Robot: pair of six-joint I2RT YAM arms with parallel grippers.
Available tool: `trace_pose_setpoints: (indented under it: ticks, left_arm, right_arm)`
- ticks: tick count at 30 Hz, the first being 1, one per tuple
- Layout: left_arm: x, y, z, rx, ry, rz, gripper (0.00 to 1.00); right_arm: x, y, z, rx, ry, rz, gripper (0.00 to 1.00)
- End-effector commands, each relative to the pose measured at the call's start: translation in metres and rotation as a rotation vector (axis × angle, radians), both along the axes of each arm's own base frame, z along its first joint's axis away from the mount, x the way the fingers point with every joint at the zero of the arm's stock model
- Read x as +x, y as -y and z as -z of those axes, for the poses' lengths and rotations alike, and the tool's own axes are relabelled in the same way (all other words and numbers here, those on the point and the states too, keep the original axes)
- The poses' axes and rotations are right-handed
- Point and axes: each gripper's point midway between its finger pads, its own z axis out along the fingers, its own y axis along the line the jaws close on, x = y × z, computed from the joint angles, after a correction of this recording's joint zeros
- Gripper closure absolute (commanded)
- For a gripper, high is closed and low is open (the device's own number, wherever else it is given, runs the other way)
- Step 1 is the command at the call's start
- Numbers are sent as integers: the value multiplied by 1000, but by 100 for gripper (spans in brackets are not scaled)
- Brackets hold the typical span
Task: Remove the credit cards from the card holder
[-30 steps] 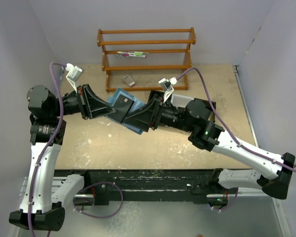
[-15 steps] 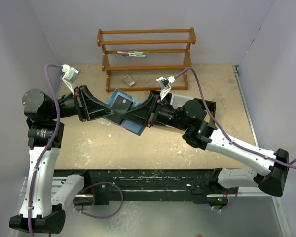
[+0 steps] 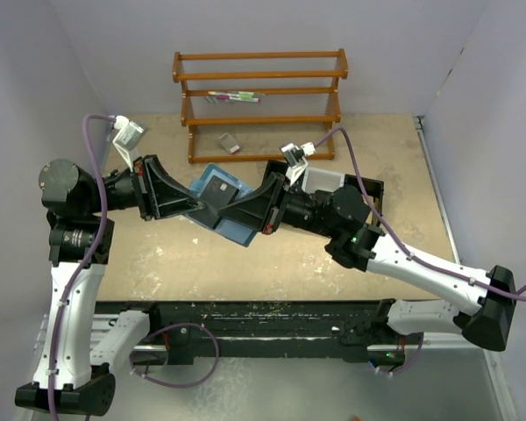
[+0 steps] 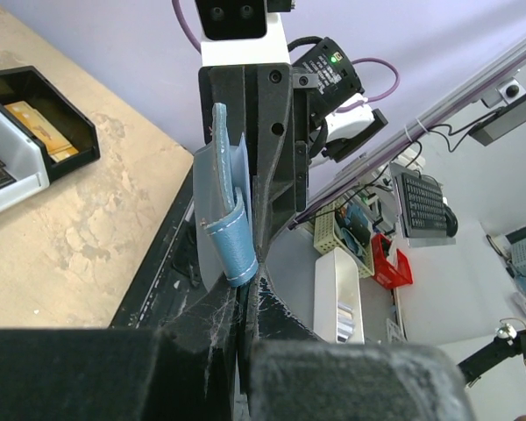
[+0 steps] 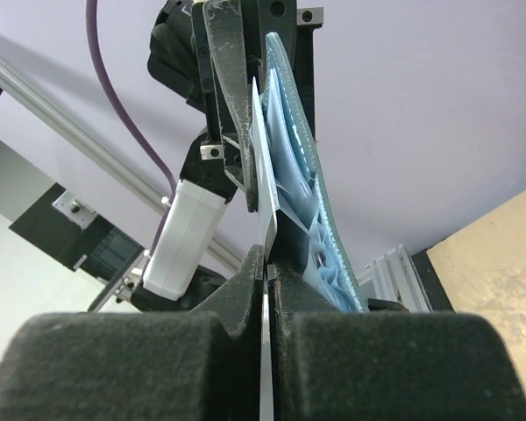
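The teal-blue card holder (image 3: 212,192) hangs open above the table between both arms. My left gripper (image 3: 195,203) is shut on its left edge; in the left wrist view the card holder (image 4: 221,197) stands edge-on with its snap tab curled just above my gripper (image 4: 245,294). A dark credit card (image 3: 219,187) shows against the holder's inner face. My right gripper (image 3: 231,213) comes in from the right and is shut on a thin credit card (image 5: 265,197), seen edge-on beside the holder's pale blue pockets (image 5: 302,206); the right gripper (image 5: 267,263) pinches its lower end.
A wooden rack (image 3: 259,96) stands at the back with pens (image 3: 235,96) on a shelf. A small grey object (image 3: 230,143) lies within its base. A black tray (image 3: 373,189) sits under the right arm; the tray (image 4: 66,123) holds an orange-brown item (image 4: 31,118).
My right gripper has closed from open onto the card. Both arms and the card holder have stayed in about the same place.
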Motion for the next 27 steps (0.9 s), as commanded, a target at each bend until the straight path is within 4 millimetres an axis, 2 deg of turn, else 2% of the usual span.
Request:
trace_pose_setpoints:
  ticks: [1, 5, 6, 9, 20, 23, 27]
  left_arm:
    - [-17, -1, -22, -4, 95, 17, 97]
    - [-18, -1, -22, -2, 92, 23, 94]
    - [-18, -1, -22, -2, 92, 24, 93]
    - [-19, -1, -23, -2, 89, 26, 92]
    - [-21, -1, -27, -3, 109, 28, 97]
    - [-21, -1, -29, 4, 143, 26, 99]
    - [-13, -1, -25, 36, 182, 14, 100]
  right_arm:
    - [-15, 16, -30, 84, 72, -27, 100]
    - [-18, 22, -36, 100, 87, -26, 100]
    - [-18, 21, -26, 81, 78, -29, 100]
    - [-21, 23, -23, 66, 85, -36, 100]
    - [-27, 28, -19, 48, 74, -51, 100]
    - [-26, 37, -7, -1, 56, -20, 100]
    - [-22, 64, 8, -50, 27, 51, 100]
